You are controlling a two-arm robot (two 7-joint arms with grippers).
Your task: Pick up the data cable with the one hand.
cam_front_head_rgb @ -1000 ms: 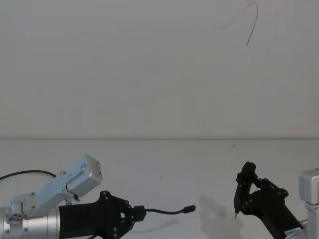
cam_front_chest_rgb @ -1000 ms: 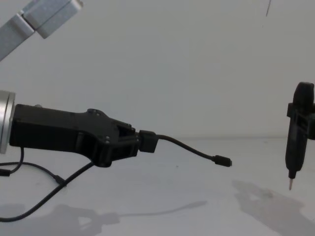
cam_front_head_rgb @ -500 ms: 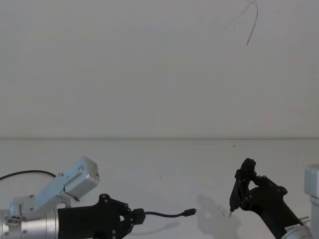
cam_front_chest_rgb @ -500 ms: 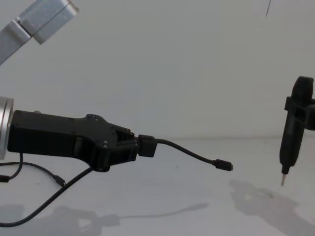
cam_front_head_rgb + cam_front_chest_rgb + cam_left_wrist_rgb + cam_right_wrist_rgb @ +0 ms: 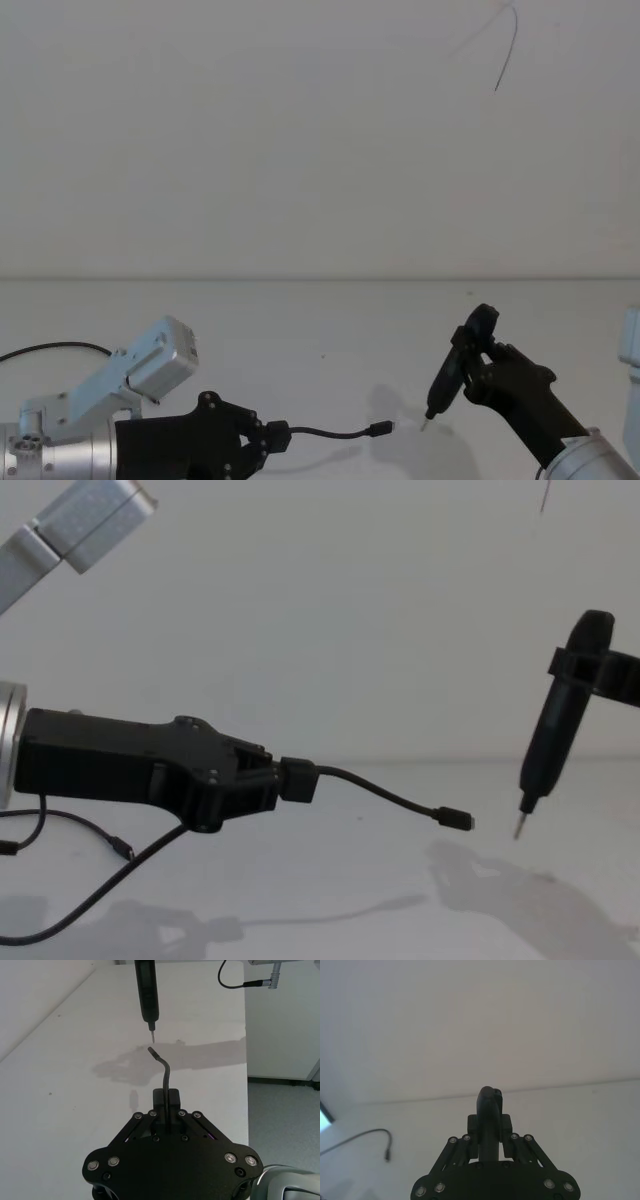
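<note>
The left gripper (image 5: pixel 262 440), low at the left over the white table (image 5: pixel 320 330), is clamping its jaws on the thick end of the data cable (image 5: pixel 385 795). The cable is arching out to the right above the surface, its small plug (image 5: pixel 455 820) hanging in the air and casting a shadow (image 5: pixel 330 912) on the tabletop. The right gripper (image 5: pixel 474 368) is gripping a slender black stick tool (image 5: pixel 548 742), tilted, with its pale tip pointing down near the plug but apart from it. A plain white wall (image 5: pixel 300 150) is rising behind the table, carrying a thin dark line (image 5: pixel 508 50) high up. Past the table edge, grey floor (image 5: pixel 280 1125) is showing.
</note>
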